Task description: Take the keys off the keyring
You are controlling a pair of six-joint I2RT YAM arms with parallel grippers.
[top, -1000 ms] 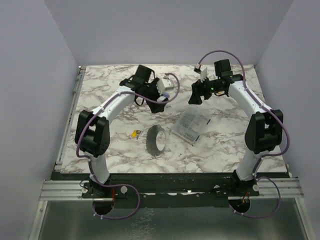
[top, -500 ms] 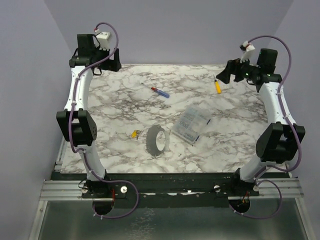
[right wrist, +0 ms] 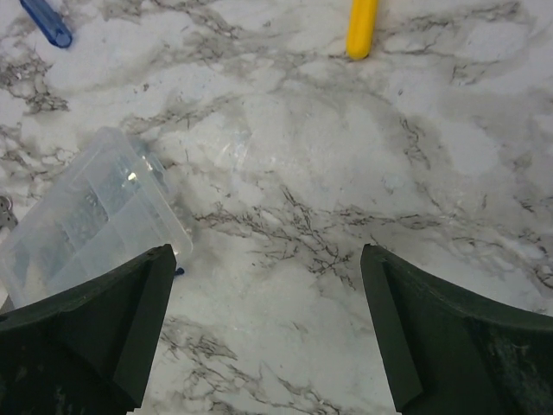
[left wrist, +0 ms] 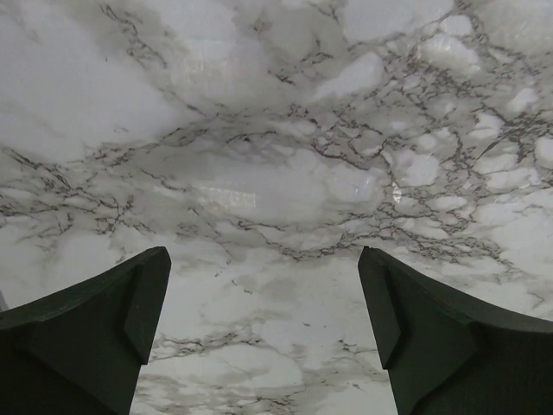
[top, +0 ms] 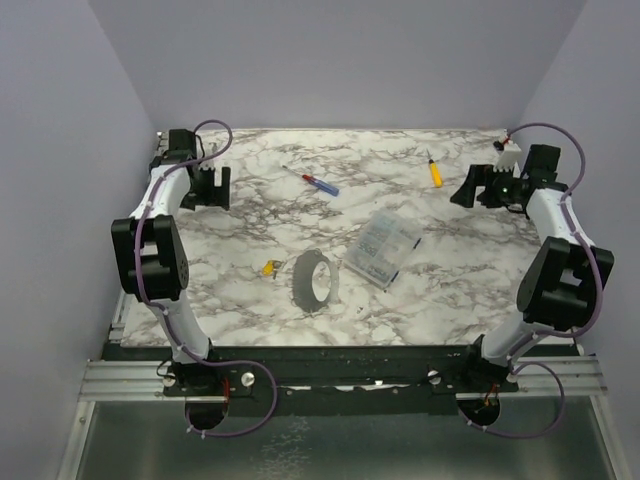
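A wide grey metal hoop sits on the marble table near the front middle. The keyring and its keys [top: 269, 268], a tiny yellow-tan cluster, lie just left of the hoop; whether they touch it I cannot tell. My left gripper [top: 210, 188] is at the far left back, open over bare marble [left wrist: 263, 259]. At the far right back my right gripper [top: 468, 190] is open too, with nothing between its fingers [right wrist: 268, 255]. Both grippers are far from the keyring, and neither wrist view shows the keys.
A clear plastic compartment box [top: 382, 250] lies right of the hoop and shows at the left of the right wrist view [right wrist: 86, 225]. A slim blue-and-red stick [top: 322, 184] lies at the back middle. A yellow stick [top: 435, 172] [right wrist: 361, 26] lies back right, ahead of the right gripper.
Both arms have swung away from the back middle of the table, up and outward, then dropped low at the far left and far right. The two sticks now lie uncovered.
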